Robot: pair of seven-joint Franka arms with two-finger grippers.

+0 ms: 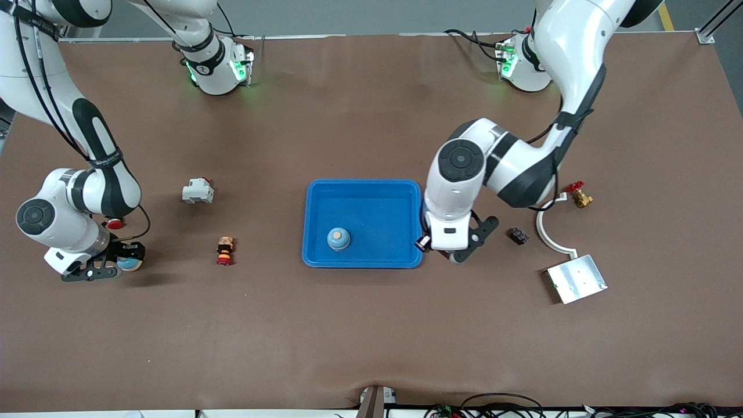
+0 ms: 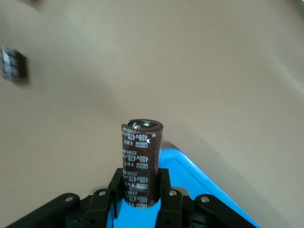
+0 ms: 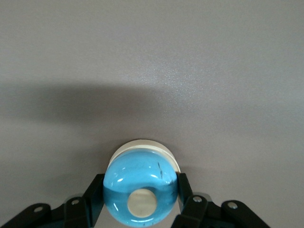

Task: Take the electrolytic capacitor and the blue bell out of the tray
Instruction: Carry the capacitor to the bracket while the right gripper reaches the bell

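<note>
A dark brown capacitor [image 2: 140,156] with white print stands upright between the fingers of my left gripper [image 2: 141,190], which is shut on it. In the front view the left gripper [image 1: 432,247] hangs over the rim of the blue tray [image 1: 371,188] at the side toward the left arm's end, with the capacitor [image 1: 422,242] at its tip. My right gripper [image 3: 140,194] is shut on a blue bell [image 3: 140,187] with a cream button. The right gripper [image 1: 125,261] holds that bell [image 1: 130,265] over the table at the right arm's end. A second blue bell [image 1: 338,238] sits inside the tray.
A grey-white block [image 1: 198,191] and a red, yellow and black stacked part [image 1: 225,250] lie between the right arm and the tray. Toward the left arm's end lie a small dark component [image 1: 518,235], a white curved piece [image 1: 548,235], a brass valve [image 1: 579,194] and a metal plate [image 1: 576,278].
</note>
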